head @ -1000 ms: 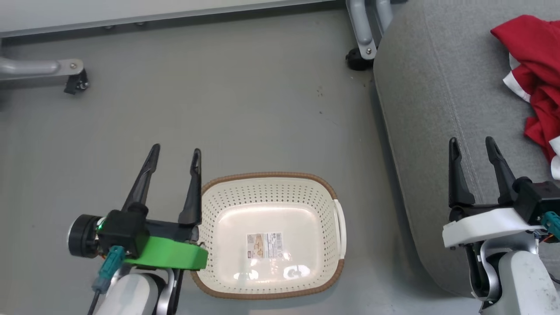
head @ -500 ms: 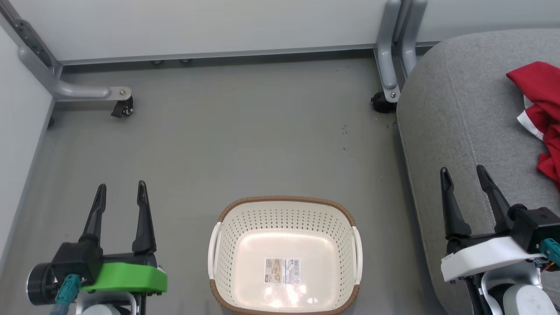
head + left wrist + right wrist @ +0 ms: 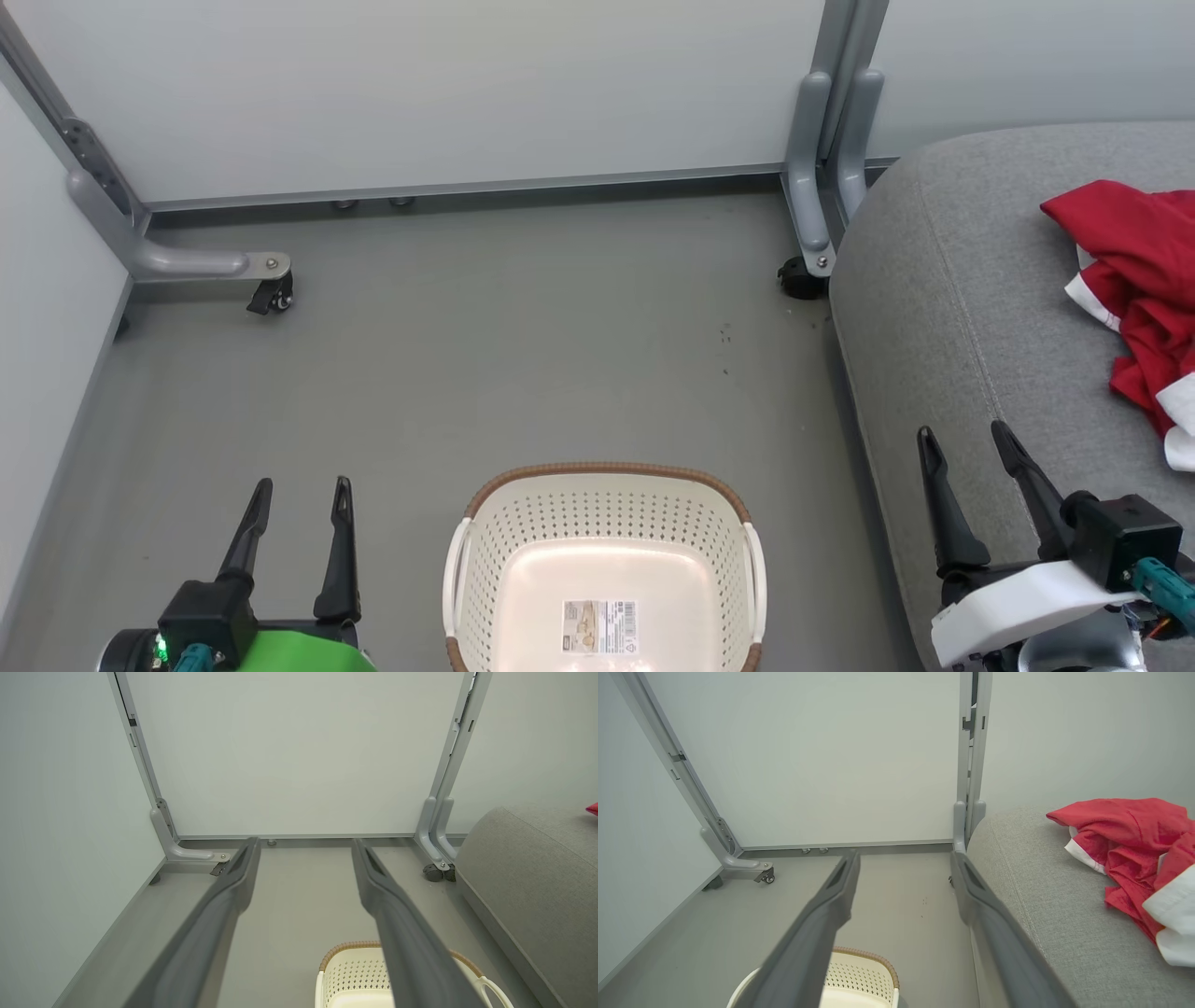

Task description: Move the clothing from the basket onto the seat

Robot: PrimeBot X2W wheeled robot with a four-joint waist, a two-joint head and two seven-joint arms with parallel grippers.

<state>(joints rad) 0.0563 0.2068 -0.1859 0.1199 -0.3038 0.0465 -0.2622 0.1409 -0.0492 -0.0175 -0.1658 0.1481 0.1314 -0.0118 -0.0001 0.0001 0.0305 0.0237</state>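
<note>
**Basket bottom bare, red clothing heaped on seat**

Basket (image 3: 597, 518) stands on the grey floor (image 3: 523, 355), at the bottom middle of the head view and cut off by the lower edge. Its perforated cream walls and brown rim enclose a glossy bottom. On that bottom sits a label sticker (image 3: 599, 626); no fabric shows on the part in view.

Clothing (image 3: 1134, 271) lies well apart from the basket. It is a crumpled red heap with white panels on top of the seat (image 3: 943, 308), reaching the right edge of the head view. Where one garment ends and another begins cannot be told.

Left hand (image 3: 303, 483) hovers over the floor just left of the basket. It is released, with its fingers spread and nothing between them. Right hand (image 3: 962, 429) hangs over the seat's near left edge, between basket and clothing. It too is released, with fingers apart, and touches neither.

In the right wrist view the heap lies to the right of the fingers and the basket rim peeks in below them. Pale wall panels (image 3: 467, 93) stand behind the floor. A grey frame leg (image 3: 812, 187) on a caster (image 3: 798, 278) stands just beside the seat's far corner.
</note>
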